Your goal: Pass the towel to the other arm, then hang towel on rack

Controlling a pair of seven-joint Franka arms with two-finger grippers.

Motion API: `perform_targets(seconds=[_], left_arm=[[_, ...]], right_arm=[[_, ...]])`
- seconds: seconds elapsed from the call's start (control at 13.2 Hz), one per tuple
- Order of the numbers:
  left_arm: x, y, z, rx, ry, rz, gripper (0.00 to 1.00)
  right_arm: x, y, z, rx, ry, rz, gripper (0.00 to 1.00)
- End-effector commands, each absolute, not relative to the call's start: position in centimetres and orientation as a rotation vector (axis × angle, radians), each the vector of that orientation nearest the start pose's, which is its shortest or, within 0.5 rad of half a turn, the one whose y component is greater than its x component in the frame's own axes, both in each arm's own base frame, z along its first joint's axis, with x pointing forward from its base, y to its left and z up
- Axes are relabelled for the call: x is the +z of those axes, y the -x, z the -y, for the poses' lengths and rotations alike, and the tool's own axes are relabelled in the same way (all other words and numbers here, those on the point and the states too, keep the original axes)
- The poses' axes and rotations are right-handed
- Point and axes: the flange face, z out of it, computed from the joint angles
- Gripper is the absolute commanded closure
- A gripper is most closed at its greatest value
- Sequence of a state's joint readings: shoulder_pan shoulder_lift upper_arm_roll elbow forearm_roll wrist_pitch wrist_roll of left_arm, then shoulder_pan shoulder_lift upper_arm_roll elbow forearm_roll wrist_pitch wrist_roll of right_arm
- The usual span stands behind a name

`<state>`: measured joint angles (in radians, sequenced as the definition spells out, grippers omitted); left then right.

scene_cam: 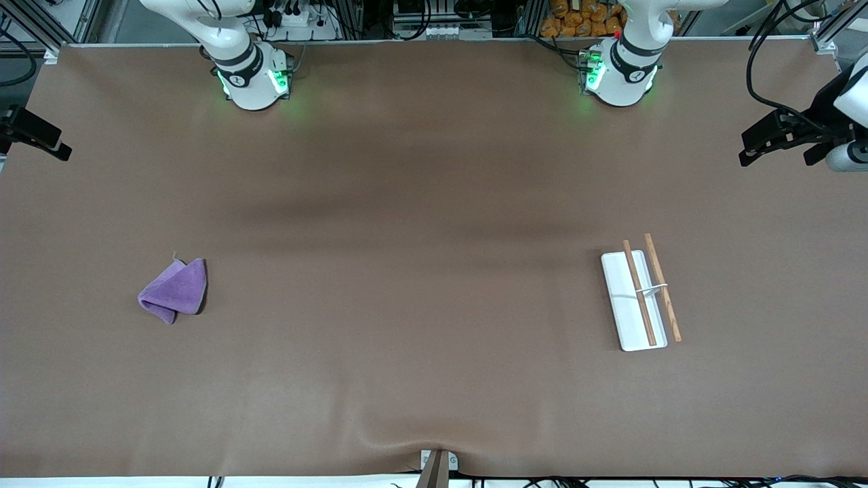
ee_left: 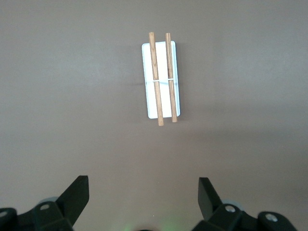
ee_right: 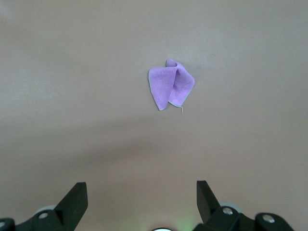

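Presently both grippers, left gripper (ee_left: 143, 192) and right gripper (ee_right: 142, 192), hang wide open, high above the table; the right should descend squarely onto the purple microfibre towel (scene_cam: 174, 291) lying at its end and pinch a raised fold

Both arms cut off by the front view's top edge. Towel (scene_cam: 174, 291) folded; its underside hidden.

Table (scene_cam: 434, 203): bore two items, well apart.
Rack (scene_cam: 625, 298): lay on table toward left arm's end; base flat, two rods (scene_cam: 639, 293) above it side by side, joined midway by bracket (scene_cam: 649, 289); both rods over base, within its side edges.
Towel (scene_cam: 174, 291): lay folded on table toward right arm's end, well apart from rack, about level with it from front camera.
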<state>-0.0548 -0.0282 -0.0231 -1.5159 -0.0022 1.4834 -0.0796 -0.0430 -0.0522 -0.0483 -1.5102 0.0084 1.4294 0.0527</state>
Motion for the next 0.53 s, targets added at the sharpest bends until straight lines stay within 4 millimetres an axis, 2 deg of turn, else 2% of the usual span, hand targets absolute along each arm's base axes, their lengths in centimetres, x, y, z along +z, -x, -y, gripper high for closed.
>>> perform_targets(seconds=[0.0, 0.45], left_arm=[[66.5, -53.3, 4.2, 0.004, 3.118, -0.025, 0.00], [65.5, -54.1, 4.0, 0.034, 3.126, -0.003, 0.00]], right_arm=[[67.1, -51.8, 4.6, 0.045, 3.124, -0.224, 0.00], [66.8, -52.1, 4.4, 0.058, 3.125, -0.215, 0.00]])
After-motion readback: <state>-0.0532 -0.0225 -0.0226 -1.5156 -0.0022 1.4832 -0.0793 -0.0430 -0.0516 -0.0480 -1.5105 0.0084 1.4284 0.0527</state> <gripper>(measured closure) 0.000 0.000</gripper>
